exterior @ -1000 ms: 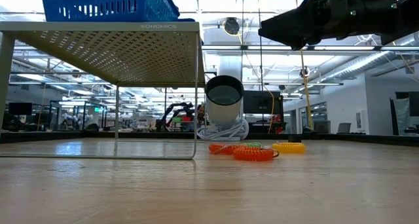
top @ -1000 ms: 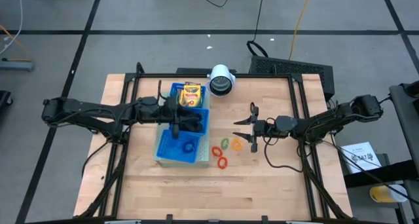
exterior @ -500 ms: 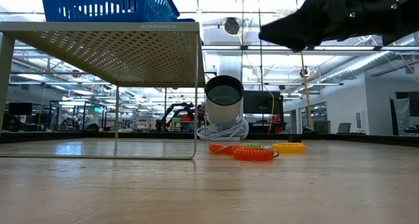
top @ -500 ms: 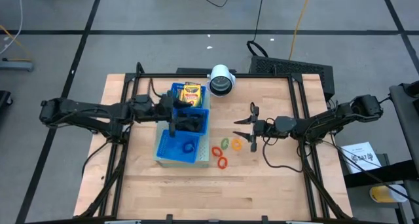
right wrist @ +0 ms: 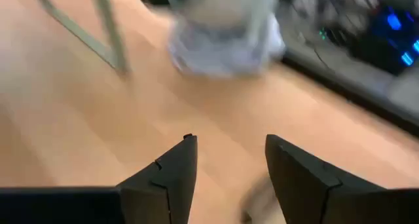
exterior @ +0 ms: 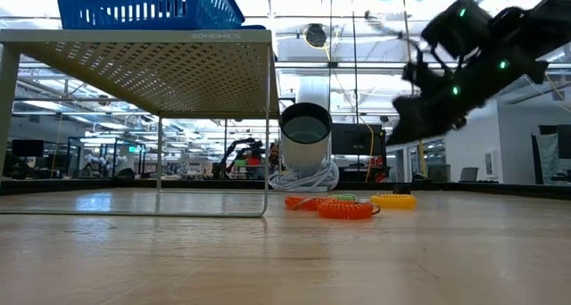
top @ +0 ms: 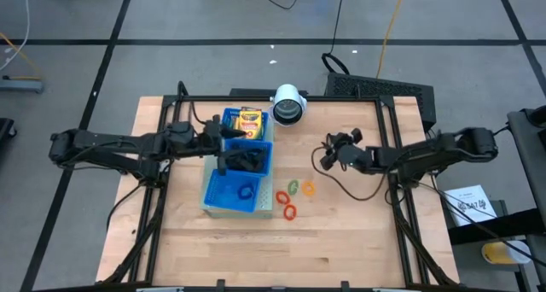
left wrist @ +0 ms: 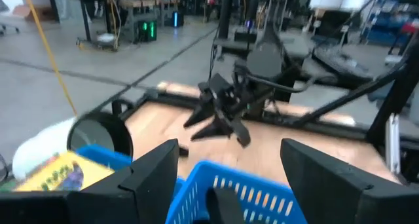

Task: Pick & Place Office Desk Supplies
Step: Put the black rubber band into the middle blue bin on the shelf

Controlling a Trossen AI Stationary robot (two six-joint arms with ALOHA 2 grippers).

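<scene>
The blue tray [top: 237, 174] sits on a raised wire shelf [exterior: 161, 64] on the left half of the wooden table [top: 358, 232]. It has three compartments. The one nearest the white cylinder [top: 288, 104] holds a yellow-and-green crayon box [top: 249, 123], lying flat with its printed face up. The middle one holds a heap of small black clips [top: 247, 160]. The last one holds a thin ring [top: 246, 191] whose colour is hard to tell against the blue plastic.

Just beside the tray, on the bare wood, lie more thin coiled rings: a red ring [top: 281, 197], an orange-red ring [top: 288, 212] near it, a green ring [top: 293, 187] and an orange ring [top: 308, 189]. In the low view they lie close together in front of the cylinder, flat on the table.

The left claw [top: 223, 147] hangs over the tray, at the edge of the middle compartment, above the clips. In its wrist view its two dark fingers [left wrist: 154, 168] stand spread wide with nothing between them, and the tray's rim and the crayon box show below.

The right claw [top: 328, 149] is raised above the table to the right of the cylinder, well apart from the rings and tilted downward in the low view. Its fingers [right wrist: 173, 165] stand partly spread, with a blurred dark object on the wood showing in the gap; it holds nothing.
</scene>
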